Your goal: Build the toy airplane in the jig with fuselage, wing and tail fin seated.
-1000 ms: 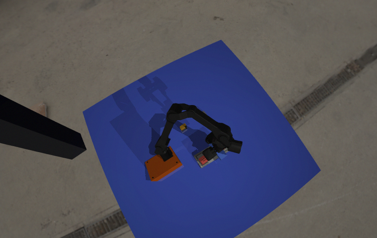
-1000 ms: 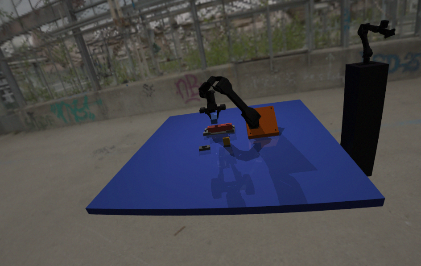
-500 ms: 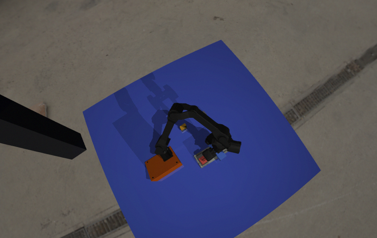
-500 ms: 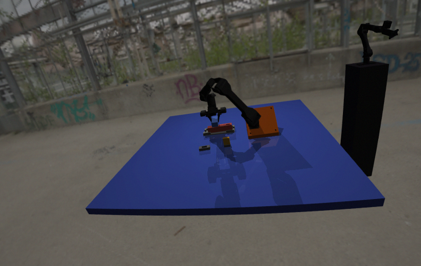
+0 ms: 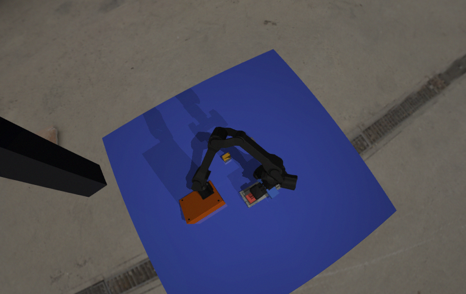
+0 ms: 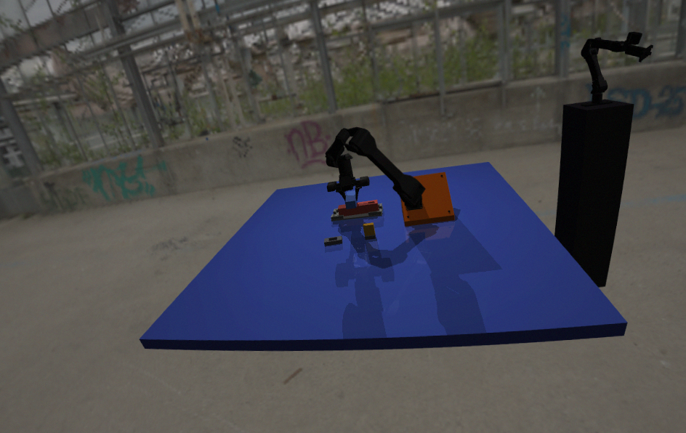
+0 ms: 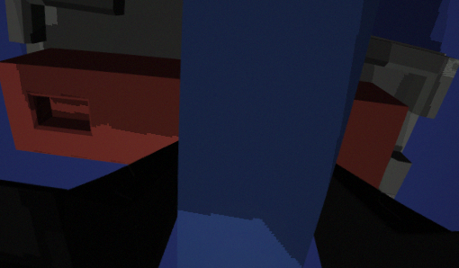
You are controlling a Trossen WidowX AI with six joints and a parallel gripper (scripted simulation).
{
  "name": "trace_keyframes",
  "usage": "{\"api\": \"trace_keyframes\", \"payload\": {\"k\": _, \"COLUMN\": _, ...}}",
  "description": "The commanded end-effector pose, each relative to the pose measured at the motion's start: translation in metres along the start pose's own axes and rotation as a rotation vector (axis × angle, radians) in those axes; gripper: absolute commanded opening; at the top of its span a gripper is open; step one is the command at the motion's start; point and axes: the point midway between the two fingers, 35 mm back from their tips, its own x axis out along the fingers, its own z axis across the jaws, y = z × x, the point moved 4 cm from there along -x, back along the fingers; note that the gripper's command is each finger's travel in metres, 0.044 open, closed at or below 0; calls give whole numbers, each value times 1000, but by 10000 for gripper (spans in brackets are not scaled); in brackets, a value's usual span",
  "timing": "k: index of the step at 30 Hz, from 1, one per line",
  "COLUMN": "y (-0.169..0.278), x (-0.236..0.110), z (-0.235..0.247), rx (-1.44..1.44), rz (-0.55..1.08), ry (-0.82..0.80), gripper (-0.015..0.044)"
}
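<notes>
The red fuselage lies in the grey jig cradle. My gripper is shut on the blue wing and holds it upright across the middle of the fuselage. The wing hides its own socket, so I cannot tell whether its tab is seated. An empty rectangular socket shows on the fuselage to the left of the wing. The yellow tail fin stands on the blue mat, apart from the jig.
The arm's orange base plate sits beside the jig. A small dark block lies on the mat near the tail fin. A tall black pillar stands at the mat's edge.
</notes>
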Motion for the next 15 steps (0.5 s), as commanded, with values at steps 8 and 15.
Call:
{"api": "trace_keyframes", "payload": {"k": 8, "y": 0, "x": 0, "z": 0, "rx": 0, "rz": 1, "ry": 1, "gripper": 52}}
{"api": "trace_keyframes", "payload": {"k": 15, "y": 0, "x": 0, "z": 0, "rx": 0, "rz": 1, "ry": 1, "gripper": 235}}
